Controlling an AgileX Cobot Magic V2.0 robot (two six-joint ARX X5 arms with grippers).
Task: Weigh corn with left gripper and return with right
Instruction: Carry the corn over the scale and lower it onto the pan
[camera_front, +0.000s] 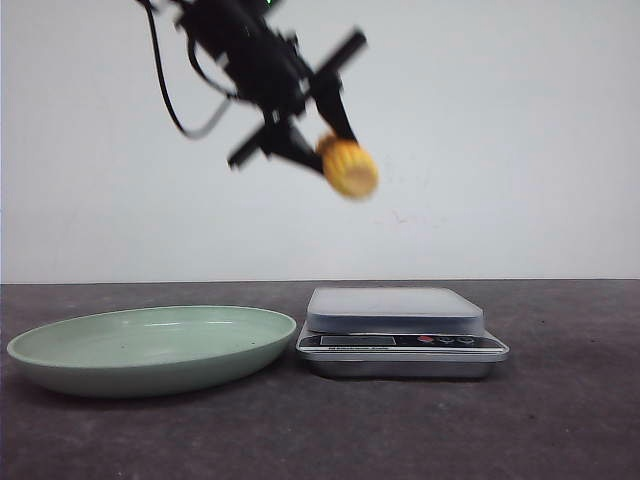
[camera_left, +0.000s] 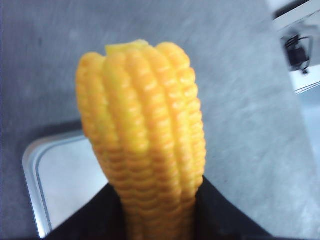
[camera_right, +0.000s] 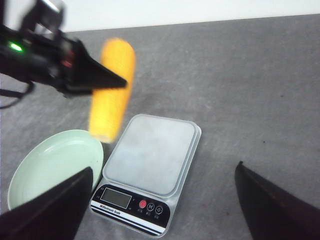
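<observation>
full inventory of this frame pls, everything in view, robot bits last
corn: 1, yellow-orange, held in the air above the table, above the scale's left part
plate: 1, pale green, bare, on the table left of the scale
kitchen scale: 1, silver with grey platform, nothing on it, display and buttons facing the camera, right beside the plate
table: 1, dark grey
wall: 1, white, behind the table
left gripper: 1, black, shut on the corn, raised over the gap between plate and scale
right gripper: 1, black, open and holding nothing, fingers spread wide, above the table looking down on the scale; out of the front view
</observation>
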